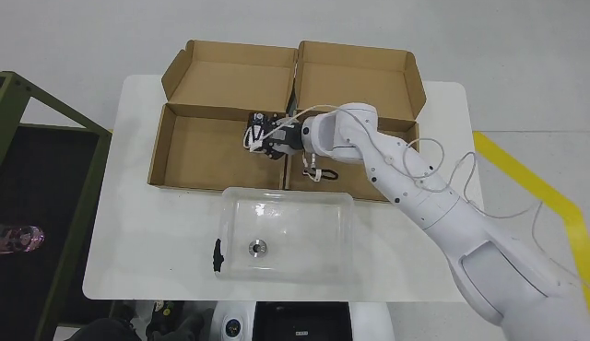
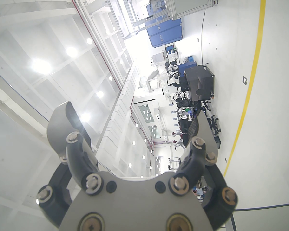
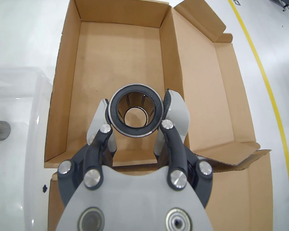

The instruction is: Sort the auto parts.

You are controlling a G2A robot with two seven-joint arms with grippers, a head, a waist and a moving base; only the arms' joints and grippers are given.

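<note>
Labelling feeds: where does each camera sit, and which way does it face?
Top view: above the arms, looking down at the table; right gripper over a cardboard box.
Left wrist view: left wrist, facing out into the hall; open left gripper.
Right wrist view: right wrist, looking into that box; right gripper clamps a cylindrical part.
Shared: top and right wrist views show box and right gripper.

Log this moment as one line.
right gripper: shut on bearing | above cardboard box | left gripper: open, empty | clear bin: metal part inside
</note>
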